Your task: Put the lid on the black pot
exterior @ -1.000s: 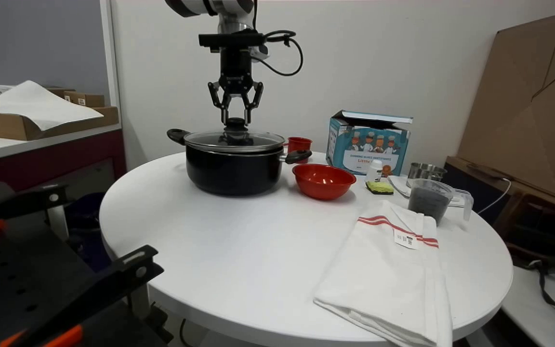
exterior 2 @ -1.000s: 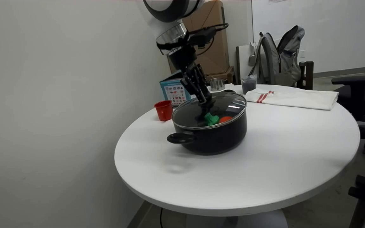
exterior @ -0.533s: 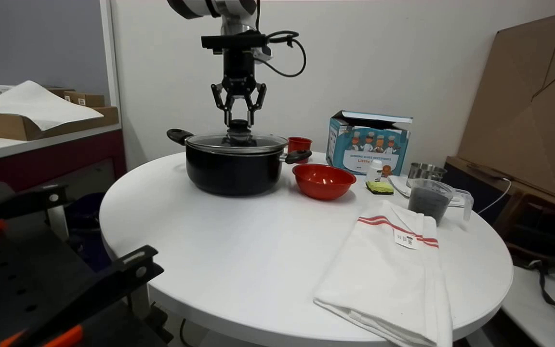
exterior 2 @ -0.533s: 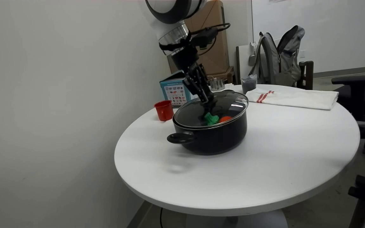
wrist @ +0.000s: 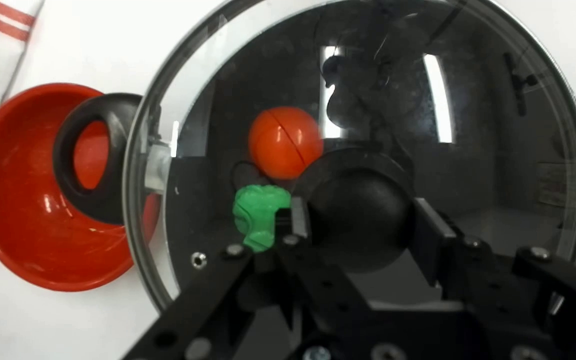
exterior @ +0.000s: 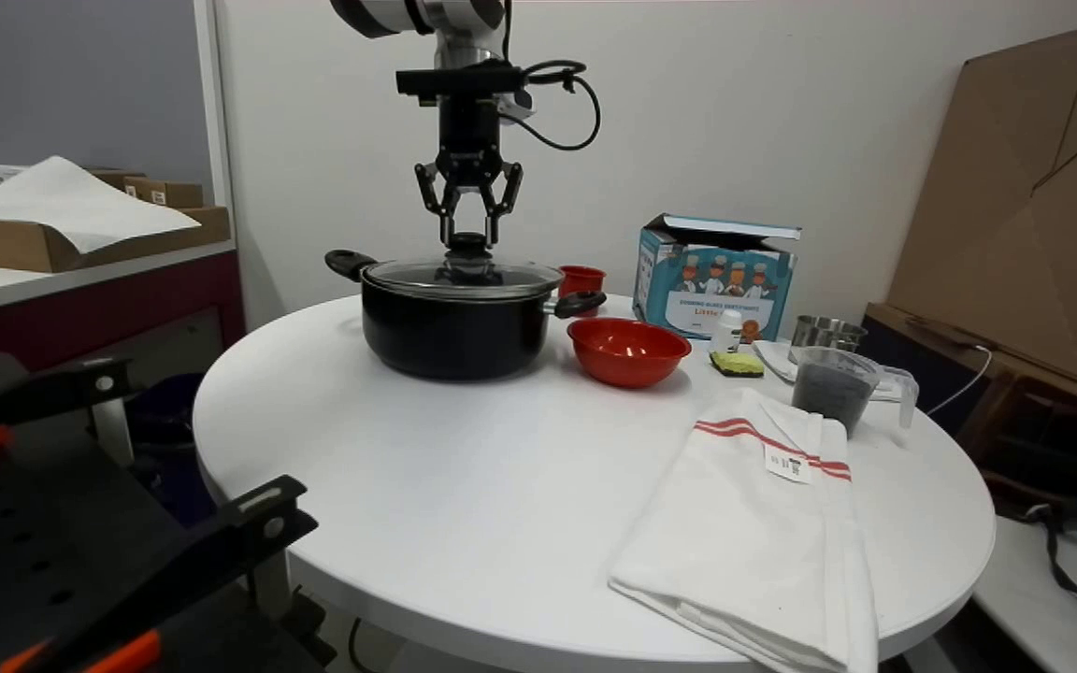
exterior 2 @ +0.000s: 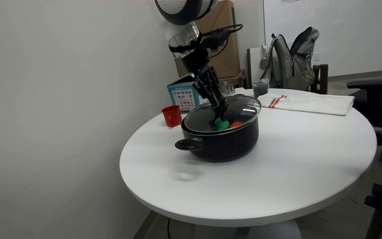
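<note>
From where I stand there's one round white tabletop. Across one side of it lies one folded white towel with two red stripes. One black pot stands upright, showing two side handles. One glass lid covers it, a bit off-centre: in the wrist view its edge juts over one handle's base, and a sliver of pot shows past the opposite side. Whether it is fully seated, I can't tell. One blue box, printed with four chefs, stands with its flap raised. One claw has its two fingers clasped around the lid's single black knob, holding it from above. One red bowl sits just beside the pot. Then come one measuring cup with something dark inside, one red cup near the pot, one small white container and one yellow-topped sponge. Through the lid I count two pieces in the pot: one orange ball, one green lump.
</note>
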`<state>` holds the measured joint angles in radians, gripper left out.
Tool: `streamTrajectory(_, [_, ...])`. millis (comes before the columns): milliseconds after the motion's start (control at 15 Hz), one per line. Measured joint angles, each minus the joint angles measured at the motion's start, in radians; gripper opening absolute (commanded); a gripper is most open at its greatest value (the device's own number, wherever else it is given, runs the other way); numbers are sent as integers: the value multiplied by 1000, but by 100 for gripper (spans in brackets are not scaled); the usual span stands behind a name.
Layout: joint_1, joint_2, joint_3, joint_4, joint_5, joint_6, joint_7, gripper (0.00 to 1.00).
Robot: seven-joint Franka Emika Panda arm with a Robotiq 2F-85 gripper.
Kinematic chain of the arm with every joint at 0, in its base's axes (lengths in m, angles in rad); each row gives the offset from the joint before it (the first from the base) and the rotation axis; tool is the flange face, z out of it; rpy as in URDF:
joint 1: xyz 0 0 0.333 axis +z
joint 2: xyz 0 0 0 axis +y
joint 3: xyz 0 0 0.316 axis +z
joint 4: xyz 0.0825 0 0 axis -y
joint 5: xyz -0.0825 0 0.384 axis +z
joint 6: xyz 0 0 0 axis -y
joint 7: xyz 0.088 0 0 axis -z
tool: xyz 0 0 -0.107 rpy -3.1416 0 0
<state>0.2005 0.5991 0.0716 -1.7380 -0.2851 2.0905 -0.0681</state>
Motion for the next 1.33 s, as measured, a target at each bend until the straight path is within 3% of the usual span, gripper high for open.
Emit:
streamTrajectory(800, [22,1,5,-1,-1,3,0,25])
streamTrajectory(1333, [-1,-4,18,-17,20,37,-18,25])
